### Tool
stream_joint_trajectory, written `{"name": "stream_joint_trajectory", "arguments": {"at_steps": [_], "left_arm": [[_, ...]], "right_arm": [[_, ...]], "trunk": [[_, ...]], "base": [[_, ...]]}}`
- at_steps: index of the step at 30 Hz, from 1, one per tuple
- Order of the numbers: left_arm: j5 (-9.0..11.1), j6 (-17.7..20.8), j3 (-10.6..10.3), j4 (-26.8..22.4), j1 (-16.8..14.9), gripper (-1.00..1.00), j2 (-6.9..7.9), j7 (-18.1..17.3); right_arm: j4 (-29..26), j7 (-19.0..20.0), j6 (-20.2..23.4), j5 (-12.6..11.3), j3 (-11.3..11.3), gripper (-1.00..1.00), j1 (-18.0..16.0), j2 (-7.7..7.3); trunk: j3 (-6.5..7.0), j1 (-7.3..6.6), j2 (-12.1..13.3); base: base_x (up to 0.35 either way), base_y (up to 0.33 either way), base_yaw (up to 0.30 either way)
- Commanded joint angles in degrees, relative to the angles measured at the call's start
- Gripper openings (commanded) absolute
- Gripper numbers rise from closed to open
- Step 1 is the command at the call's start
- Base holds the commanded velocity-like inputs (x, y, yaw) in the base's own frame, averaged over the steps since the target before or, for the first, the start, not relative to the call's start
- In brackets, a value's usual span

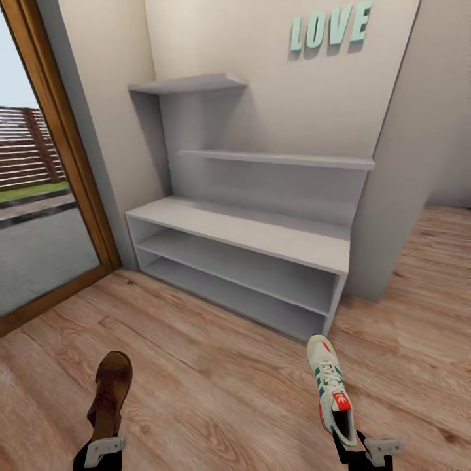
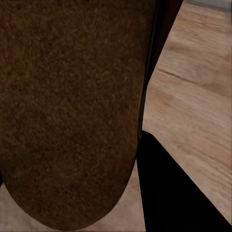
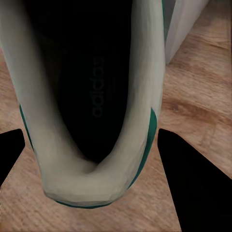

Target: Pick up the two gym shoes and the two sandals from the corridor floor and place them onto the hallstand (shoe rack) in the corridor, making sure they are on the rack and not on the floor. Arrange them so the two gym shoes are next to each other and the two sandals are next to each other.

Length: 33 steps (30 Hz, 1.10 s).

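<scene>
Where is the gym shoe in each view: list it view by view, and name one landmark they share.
Head view: the gym shoe is at lower right, held by the right gripper, toe toward the hallstand.
Right wrist view: its heel opening sits centre, seen from behind.
Left wrist view: no gym shoe here; a brown sandal is close up.
Shared landmark: the wood-grain floor.

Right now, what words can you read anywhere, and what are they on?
"LOVE": big mint-green letters on the wall above the hallstand.
"adidas": faint, on the insole inside the gym shoe in the right gripper.
A white logo sits on the shoe's red tongue tab; any text there is too small to read.
The sandal shows no writing.
</scene>
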Motion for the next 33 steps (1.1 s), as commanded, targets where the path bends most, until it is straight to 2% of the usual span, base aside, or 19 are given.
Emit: {"name": "stream_joint_trajectory", "arguments": {"at_steps": [1,33], "left_arm": [[-0.4,-0.2,0.5,0.0,-0.1,-1.00,-0.05,-0.4],[-0.4,-0.4,0.5,0.0,-0.1,-1.00,-0.04,-0.5]], "right_arm": [[0.1,0.3,-0.2,0.4,-0.5,-1.00,-0.1,0.01],[0.1,0.3,-0.2,0.4,-0.5,-1.00,-0.1,0.01]], "trunk": [[-0.05,0.01,0.0],[-0.05,0.01,0.0]], "base": [[0.170,0.295,-0.264],[0.110,0.306,-0.264]]}}
